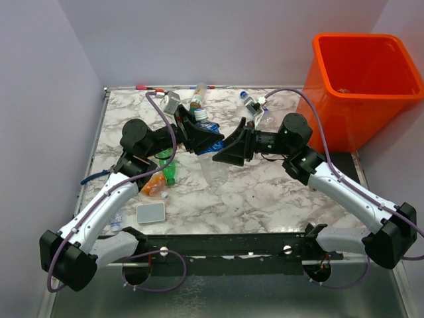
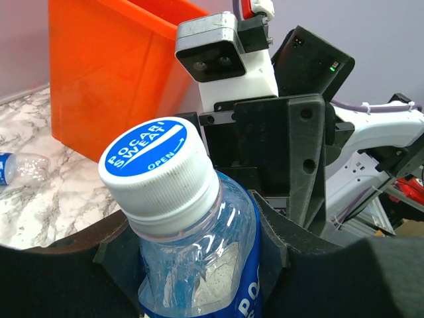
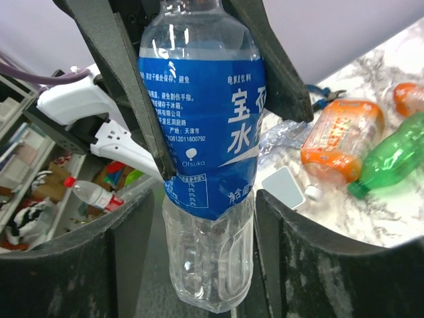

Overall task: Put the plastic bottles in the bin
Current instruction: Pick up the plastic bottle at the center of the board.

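My left gripper (image 1: 199, 136) is shut on a clear bottle with a blue label (image 1: 211, 144) and holds it off the table at the middle. In the left wrist view the jaws (image 2: 199, 245) clamp its shoulder under the white and blue cap (image 2: 154, 165). My right gripper (image 1: 225, 154) is open, its fingers (image 3: 311, 265) standing either side of the bottle's clear lower end (image 3: 209, 258) with gaps on both sides. The orange bin (image 1: 364, 86) stands at the far right, on the table, and also shows in the left wrist view (image 2: 112, 86).
A green bottle (image 1: 169, 169) and an orange bottle (image 1: 154, 185) lie left of centre, also in the right wrist view (image 3: 391, 156) (image 3: 338, 136). A grey pad (image 1: 150, 212) lies near the front. More bottles (image 1: 197, 99) (image 1: 255, 106) lie at the back. Blue-handled pliers (image 1: 96, 175) lie at the left edge.
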Robot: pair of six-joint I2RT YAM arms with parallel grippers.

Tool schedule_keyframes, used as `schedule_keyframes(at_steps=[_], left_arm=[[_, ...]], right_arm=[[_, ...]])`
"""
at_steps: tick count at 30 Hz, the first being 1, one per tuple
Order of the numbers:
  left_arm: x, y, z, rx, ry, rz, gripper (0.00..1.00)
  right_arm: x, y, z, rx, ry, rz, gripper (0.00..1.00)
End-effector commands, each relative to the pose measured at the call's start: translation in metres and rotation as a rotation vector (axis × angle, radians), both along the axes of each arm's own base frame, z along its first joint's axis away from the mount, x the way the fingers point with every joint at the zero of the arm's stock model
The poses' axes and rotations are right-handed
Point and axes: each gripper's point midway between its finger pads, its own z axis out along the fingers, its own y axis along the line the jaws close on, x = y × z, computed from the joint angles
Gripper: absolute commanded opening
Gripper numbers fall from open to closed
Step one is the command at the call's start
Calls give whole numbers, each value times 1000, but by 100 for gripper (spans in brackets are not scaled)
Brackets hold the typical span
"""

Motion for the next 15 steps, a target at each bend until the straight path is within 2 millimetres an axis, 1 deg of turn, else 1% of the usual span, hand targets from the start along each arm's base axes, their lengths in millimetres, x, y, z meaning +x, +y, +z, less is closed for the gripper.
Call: schedule_keyframes(at_steps=[1,3,6,7,8,10,11,12,13,15], left_arm=[[-2,-4,9,-9,-25,-7,2],[-2,-7,8,-8,-21,-10,6],[-4,-11,6,-7,-19,-19,18],[-5,-13,6,-6,-21,-23,27],[-6,-13,6,-6,-24,-21,42],[-5,-11,7,-12,-29,-2,63],[-4,-9,9,-20,-31,18,77],[1,-5,12,-35,-29,65,94],[6,0,15,-51,-29,111,98],[14,15,23,-92,-34,226,99]], right_arm=[[-5,8,-8,-22,-13,33,58],[-5,10,-13,-24,7,34,49],[-4,11,-13,6,18,25,41],[-4,10,-11,20,12,17,39],[-3,10,-9,28,10,6,37],[-1,7,-4,53,-4,-19,35],[-1,6,-2,64,-9,-33,34],[0,4,0,76,-15,-51,34],[2,1,3,91,-20,-80,33],[7,-6,7,120,-28,-150,33]])
